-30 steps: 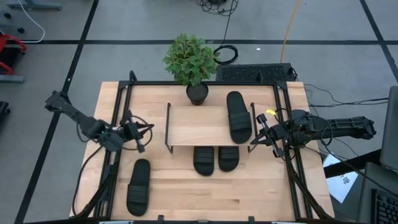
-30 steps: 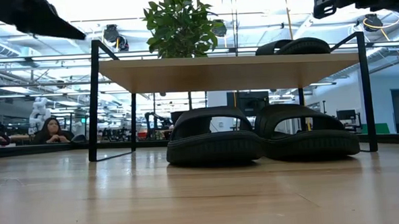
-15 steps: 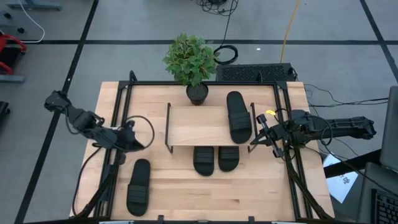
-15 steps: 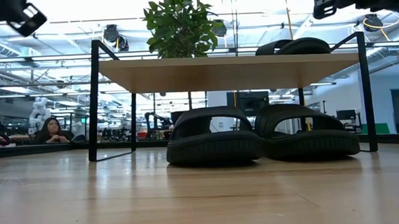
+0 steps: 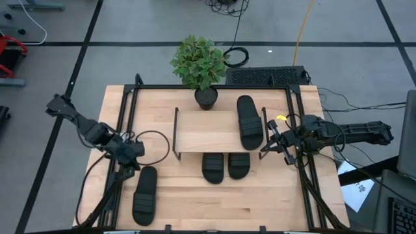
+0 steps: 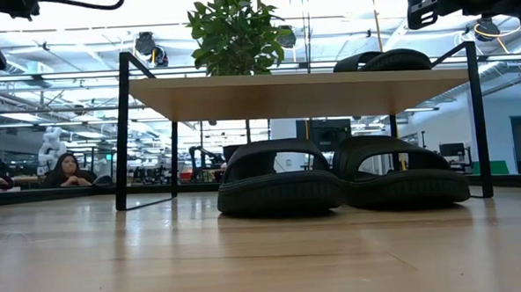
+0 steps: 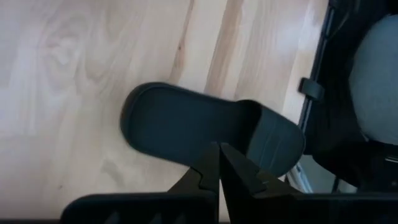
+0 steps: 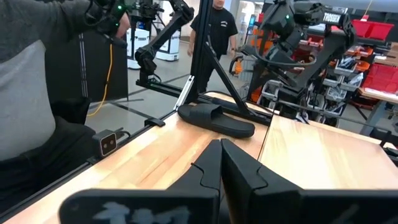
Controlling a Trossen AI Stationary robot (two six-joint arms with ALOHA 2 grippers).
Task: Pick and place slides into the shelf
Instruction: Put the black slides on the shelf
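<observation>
Four black slides show. One (image 5: 145,195) lies flat on the table near its near-left corner, also seen in the left wrist view (image 7: 186,127). Two (image 5: 213,167) (image 5: 238,165) sit side by side under the shelf (image 5: 208,130), soles on the table. The last (image 5: 249,121) lies on the plank's right end. My left gripper (image 5: 134,155) (image 7: 219,152) hovers shut above the far end of the lone slide, pointing down, apart from it. My right gripper (image 5: 270,140) (image 8: 221,149) waits shut, raised beside the shelf's right side.
A potted plant (image 5: 201,65) stands at the shelf's far edge. Black rails (image 5: 123,130) frame the tabletop on all sides. Bare wood lies between the lone slide and the shelf's near side. A person sits far behind the table (image 6: 68,169).
My left gripper has moved toward the table's near edge and slightly left, from beside the shelf's left side to over the lone slide's far end, tipping to point down. The slides and my right arm have kept still.
</observation>
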